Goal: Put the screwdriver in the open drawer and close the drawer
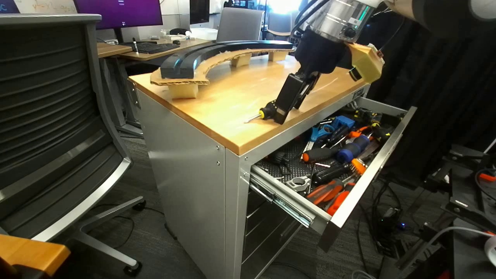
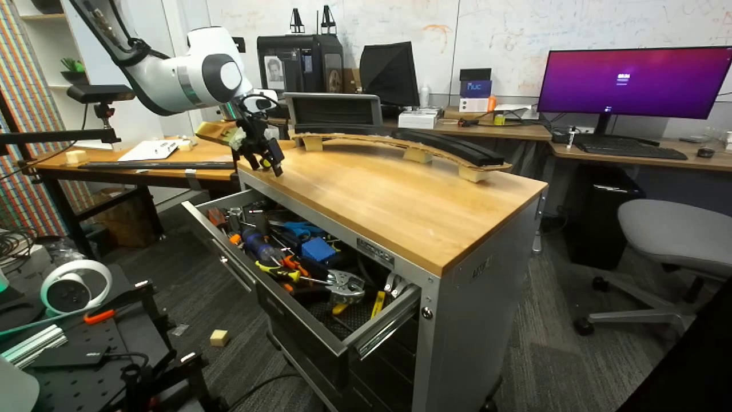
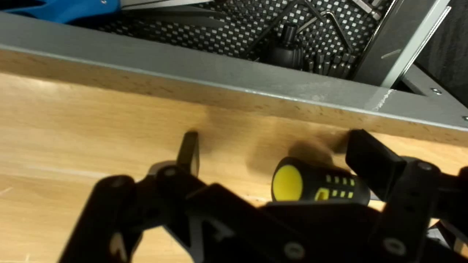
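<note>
Nearest, find the claw (image 3: 275, 148) spread wide in the wrist view, low over the desk (image 3: 91, 120) and pinching nothing. Just below, find the screwdriver (image 3: 321, 182), apparently lying on the desk near the front edge, with handle end between the fingers (image 3: 374, 164) and shaft reaching past one of them. Runs roughly from finger to finger, not crosswise: likely to get shoved or spun on closing, for want of a pad on either flank. Cannot tell touching from just beside at that finger; by pressing lower there, might jam against the desk. Could also roll, being round-handled, and tip over the edge unguided. Better to rise and turn first.

Farther out, watch the drawer (image 1: 358, 190), standing open below that edge and crowded with tools (image 1: 325, 192). On release over the blue-handled tool (image 1: 350, 151), could end propped high, then catch on the frame of the cabinet (image 1: 186, 170) during the closing push. Safer to aim for the flatter corner by the hex keys (image 3: 272, 27). At the front panel (image 2: 314, 346), avoid pushing one end only: may skew and bind. Farthest, mind the curved black strip (image 1: 224, 48) at the back of the desk: at risk only from a wide swing of the arm (image 2: 200, 86).
</note>
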Available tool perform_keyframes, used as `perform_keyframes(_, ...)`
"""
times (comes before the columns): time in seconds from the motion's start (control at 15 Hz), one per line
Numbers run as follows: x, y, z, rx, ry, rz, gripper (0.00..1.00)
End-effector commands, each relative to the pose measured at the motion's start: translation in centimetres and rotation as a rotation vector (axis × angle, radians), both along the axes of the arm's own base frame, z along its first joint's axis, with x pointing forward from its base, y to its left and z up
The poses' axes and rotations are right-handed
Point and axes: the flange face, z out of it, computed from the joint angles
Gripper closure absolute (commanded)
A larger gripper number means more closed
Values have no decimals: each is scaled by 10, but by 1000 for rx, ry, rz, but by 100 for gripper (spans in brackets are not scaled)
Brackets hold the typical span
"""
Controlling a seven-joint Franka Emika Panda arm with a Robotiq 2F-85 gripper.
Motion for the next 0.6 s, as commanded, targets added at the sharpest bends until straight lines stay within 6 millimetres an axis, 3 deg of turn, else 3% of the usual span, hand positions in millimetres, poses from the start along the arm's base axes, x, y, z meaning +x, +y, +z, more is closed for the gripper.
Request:
perform_keyframes(0.0, 9, 4, 1, 13, -10, -1, 1)
perform_keyframes(0.27, 9, 14, 8, 40, -54, 22, 13)
perform_keyframes(0.33, 9, 16, 8, 46, -59, 23, 3)
perform_keyframes(0.53, 10, 16, 13, 58, -86, 28, 0)
